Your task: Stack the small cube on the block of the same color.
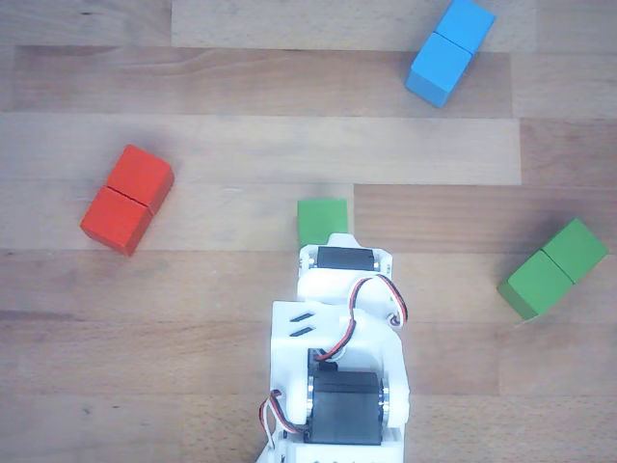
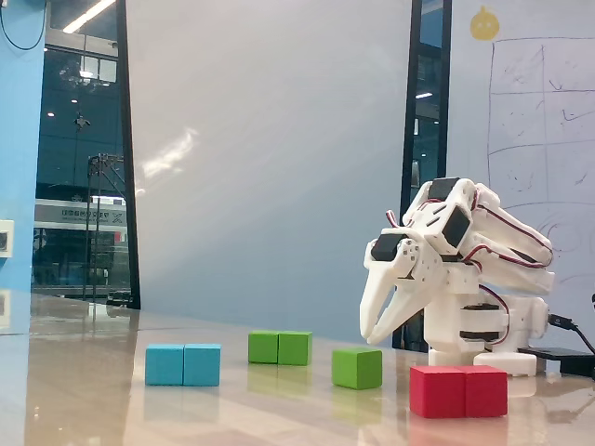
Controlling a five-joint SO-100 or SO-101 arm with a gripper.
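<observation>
Wooden tabletop (image 1: pixel 241 145) lying under white arm. Gripper (image 2: pixel 374 336) hovering above small green cube (image 1: pixel 322 221), fingers shut, holding nothing. Cube, matte and plain, sitting near centre in other view, at arm's 12 o'clock. Approach step, likely; next: opening, descending, closing on cube. Green oblong block (image 1: pixel 553 268), seamed mid-length, waiting at cube's 4 o'clock, well apart.
</observation>
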